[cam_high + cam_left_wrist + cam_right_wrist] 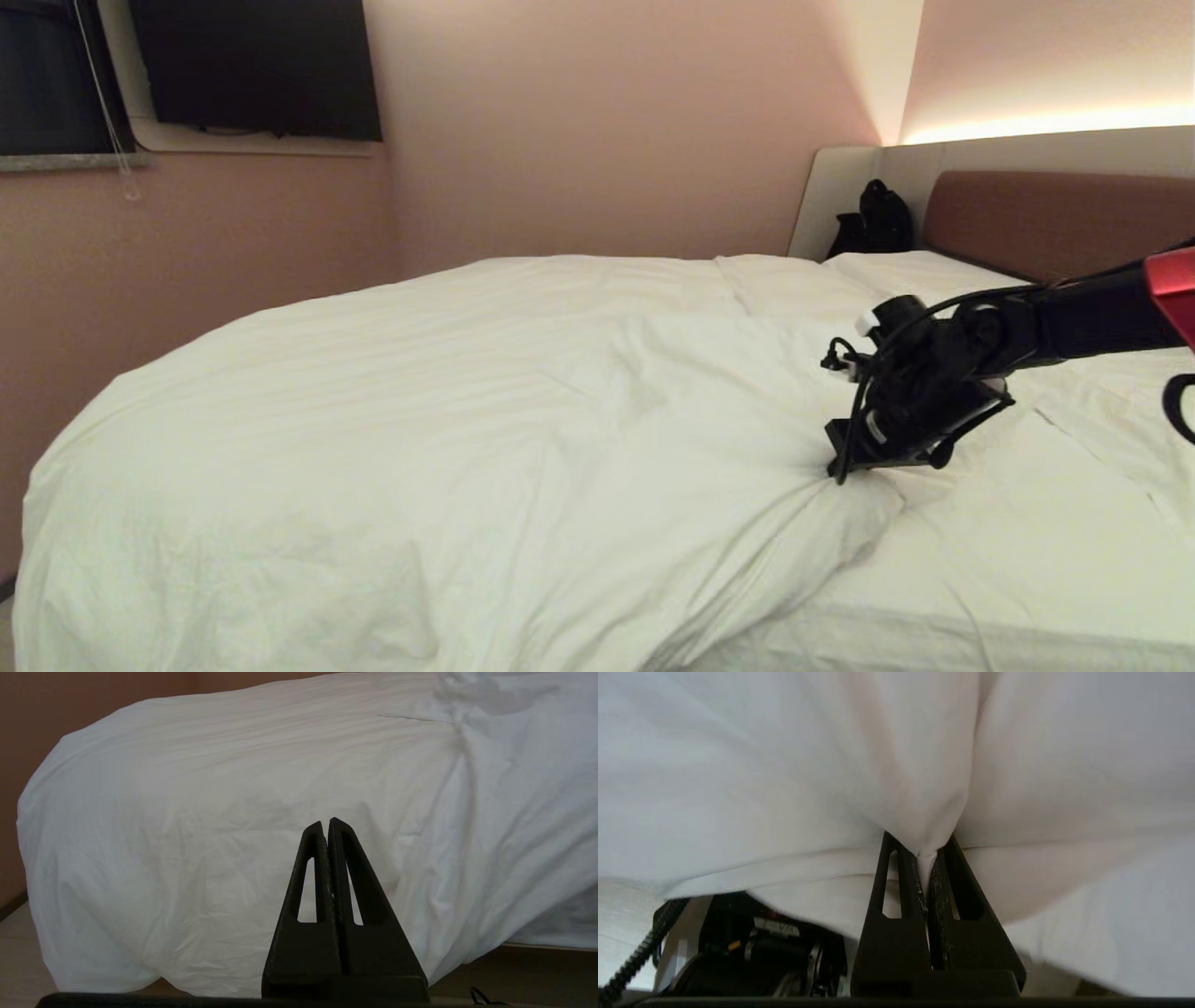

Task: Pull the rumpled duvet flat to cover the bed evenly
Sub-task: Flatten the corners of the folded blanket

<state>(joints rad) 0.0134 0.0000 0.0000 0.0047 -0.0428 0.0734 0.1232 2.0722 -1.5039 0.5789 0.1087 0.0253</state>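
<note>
Duvet (920, 788) fold | pinched between right gripper (926, 858) jaws | on bed (980, 597)

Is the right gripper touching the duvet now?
Touching. The right wrist view shows the right gripper shut on a pinched fold of the duvet.

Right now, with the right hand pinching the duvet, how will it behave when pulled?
Likely floppy: the duvet bunches into folds at the right hand. Probably bulky but light, being puffy. It may slip, since only a thin pinch of cloth is held.
</note>
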